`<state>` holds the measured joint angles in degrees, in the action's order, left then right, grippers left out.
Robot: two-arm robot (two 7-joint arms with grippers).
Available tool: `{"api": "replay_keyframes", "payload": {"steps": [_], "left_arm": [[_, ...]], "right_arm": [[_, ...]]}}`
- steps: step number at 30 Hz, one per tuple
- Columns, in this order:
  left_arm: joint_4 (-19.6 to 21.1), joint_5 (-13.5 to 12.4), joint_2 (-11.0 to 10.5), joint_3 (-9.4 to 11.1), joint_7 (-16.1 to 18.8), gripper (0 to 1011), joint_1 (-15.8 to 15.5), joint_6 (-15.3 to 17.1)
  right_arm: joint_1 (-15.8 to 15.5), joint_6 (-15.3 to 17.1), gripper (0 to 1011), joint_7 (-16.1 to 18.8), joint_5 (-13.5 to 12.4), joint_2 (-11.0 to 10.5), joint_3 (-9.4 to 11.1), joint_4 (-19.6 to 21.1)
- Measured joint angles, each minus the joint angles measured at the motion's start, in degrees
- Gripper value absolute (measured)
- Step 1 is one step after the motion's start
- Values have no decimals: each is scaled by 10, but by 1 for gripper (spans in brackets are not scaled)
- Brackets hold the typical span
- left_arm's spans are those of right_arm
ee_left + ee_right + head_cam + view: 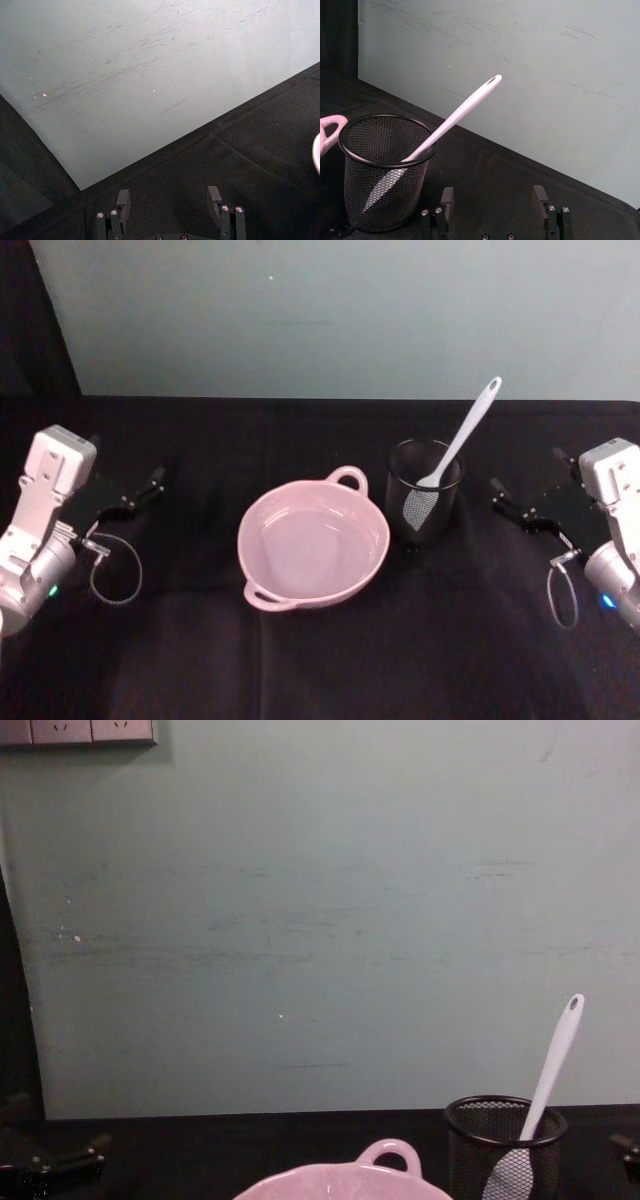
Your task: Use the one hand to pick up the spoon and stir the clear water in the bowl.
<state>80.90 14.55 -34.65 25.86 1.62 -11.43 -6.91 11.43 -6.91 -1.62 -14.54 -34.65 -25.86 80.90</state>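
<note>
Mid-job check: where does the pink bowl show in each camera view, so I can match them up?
Head view: the bowl sits at centre, left of the mesh cup.
Left wrist view: a pink sliver cut off at the frame's edge.
Right wrist view: its loop handle, cut off at the frame's edge next to the mesh cup.
Chest view: rim and loop handle along the bottom edge, centre.
Shared landmark: the pale green wall at the back.
</note>
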Motion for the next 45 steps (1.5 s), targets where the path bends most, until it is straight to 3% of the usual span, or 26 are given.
{"api": "replay_keyframes", "payload": {"steps": [31,37,42,45], "left_arm": [[0,0,0,0,0,1011,0,0],[0,0,0,0,0,1011,0,0],[0,0,0,0,0,1011,0,0],[0,0,0,0,0,1011,0,0]], "right_arm": [[0,0,1002,0,0,0,0,0],[-20,-21,1003,19,-2,-12,14,27],[-36,-18,1002,42,-34,-20,37,57],[-44,8,1002,76,-93,-21,62,74]]}}
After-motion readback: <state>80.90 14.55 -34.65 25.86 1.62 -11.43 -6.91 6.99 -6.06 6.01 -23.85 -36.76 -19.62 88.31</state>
